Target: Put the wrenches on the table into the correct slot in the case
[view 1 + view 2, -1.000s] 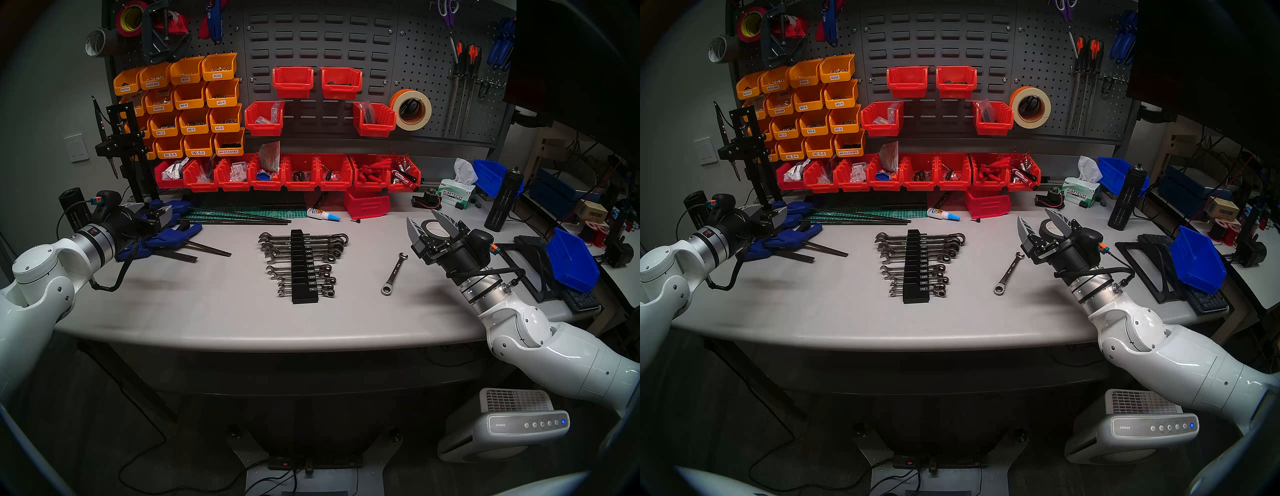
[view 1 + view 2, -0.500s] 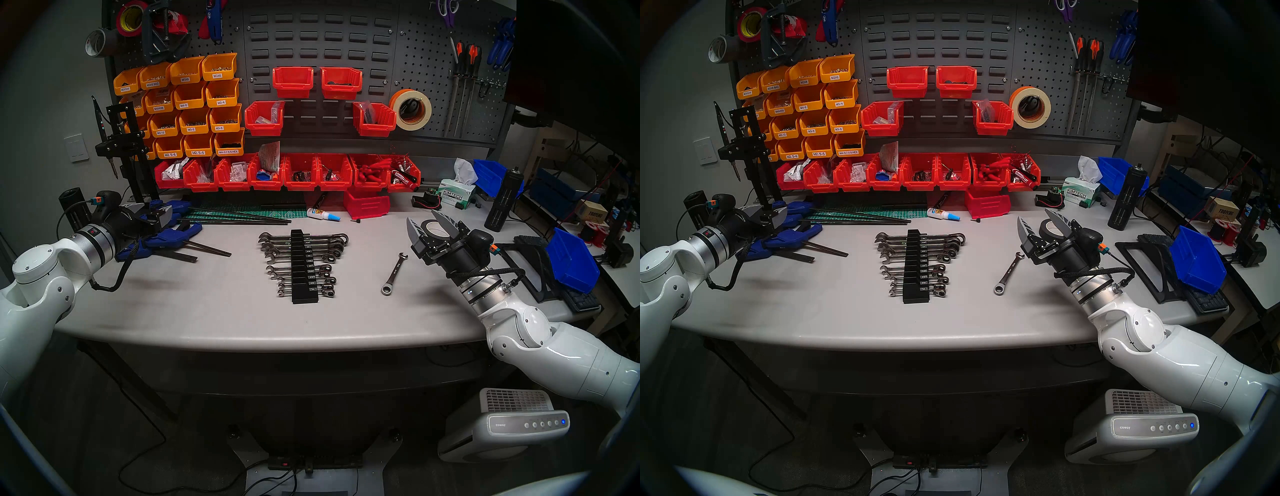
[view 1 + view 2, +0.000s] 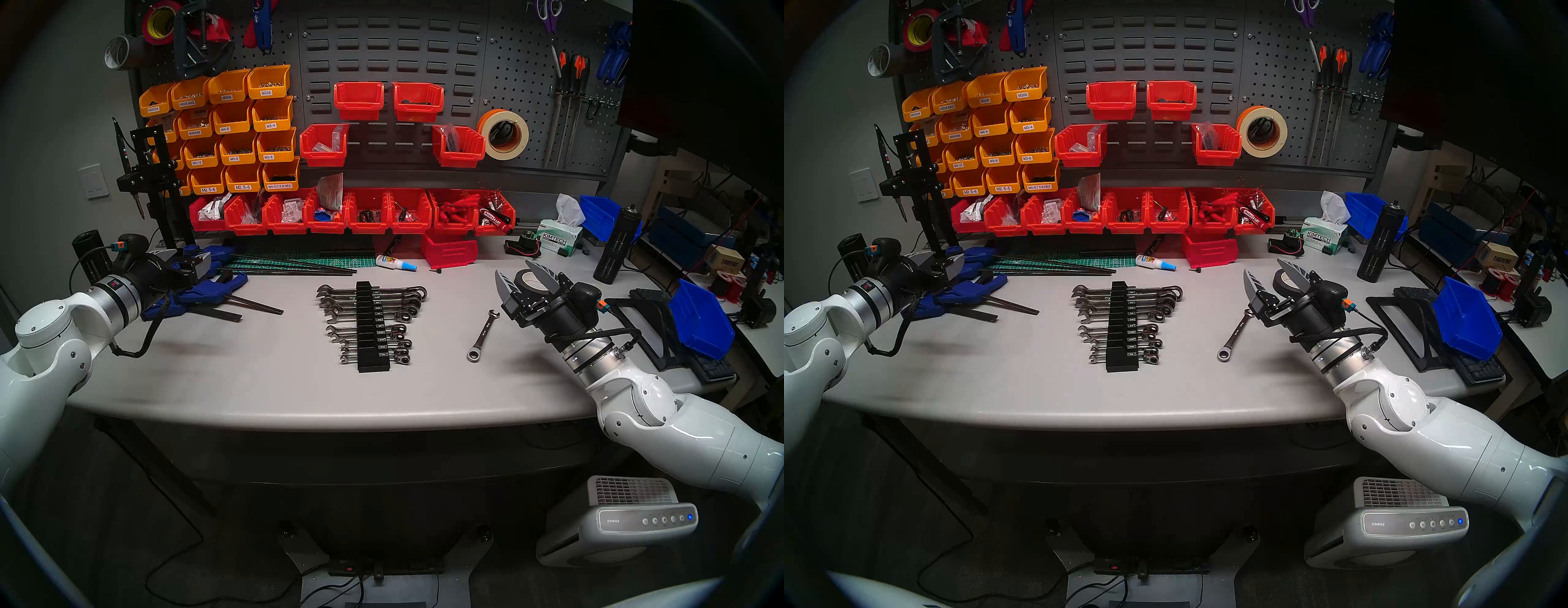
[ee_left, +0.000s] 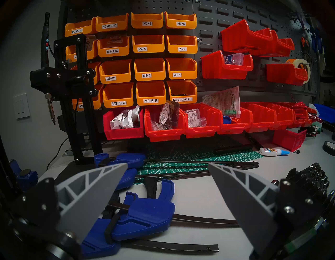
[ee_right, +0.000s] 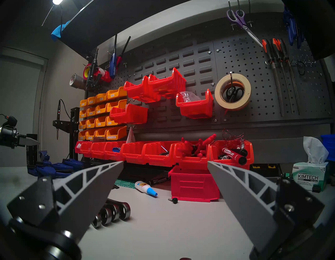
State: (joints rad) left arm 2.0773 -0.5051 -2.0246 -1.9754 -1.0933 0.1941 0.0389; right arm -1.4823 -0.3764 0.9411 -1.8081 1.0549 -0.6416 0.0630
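A slim chrome wrench (image 3: 483, 335) lies loose and slanted on the grey table (image 3: 254, 373), ratchet ring toward the front; it also shows in the other head view (image 3: 1236, 335). The black case (image 3: 372, 327) stands mid-table with several wrenches in its grooves. One slot (image 3: 365, 322) about midway is bare. My right gripper (image 3: 514, 269) is open and empty, just right of the loose wrench's open jaw and above the table. The right wrist view (image 5: 165, 161) does not show the loose wrench. My left gripper (image 4: 167, 164) is open and empty over blue clamps (image 4: 145, 214) at the far left.
A black tape roll (image 3: 530, 280) sits behind the right gripper. A glue bottle (image 3: 396, 263), a red bin (image 3: 449, 252), black rods (image 3: 297, 267) and a green cutting mat lie at the back. A blue bin (image 3: 700, 322) and keyboard are at the right edge.
My right gripper has shifted slightly left and down toward the loose wrench's open-jaw end. The left arm, the wrench and the case have not moved.
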